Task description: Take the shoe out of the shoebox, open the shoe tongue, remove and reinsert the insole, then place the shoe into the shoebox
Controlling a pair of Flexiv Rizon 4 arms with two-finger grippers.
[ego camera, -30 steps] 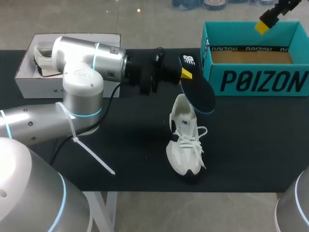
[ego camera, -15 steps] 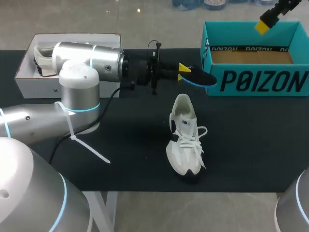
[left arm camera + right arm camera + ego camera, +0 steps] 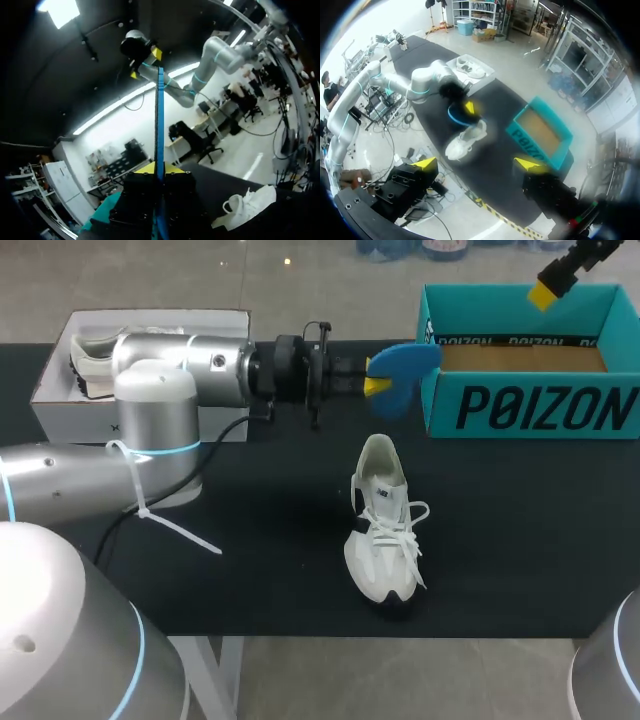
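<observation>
Left gripper (image 3: 376,386) is clamping the blue insole (image 3: 405,368) btwn its yellow tips, fingers nearly closed on the thin sheet. In left wrist view the insole is standing edge-on, running straight out ahead of the tips. It's hanging in the air at the near-left corner of the teal shoebox (image 3: 530,405), overlapping that corner in head view; can't tell if it's touching.

Right gripper (image 3: 477,164) is hovering high over the table (image 3: 250,570), fingers spread wide, gripping nothing.

White shoe (image 3: 383,530) is lying mid-table, toe pointing toward the front edge, heel opening toward the insole, laces loose, well apart from both grippers. Black surface is showing btwn shoe and shoebox, and a narrow strip btwn toe and front edge.

Shoebox is sitting open at far right w/ brown floor showing. White box (image 3: 65,418) at far left is sitting open too, holding a second shoe (image 3: 88,358), partly behind the left arm.
</observation>
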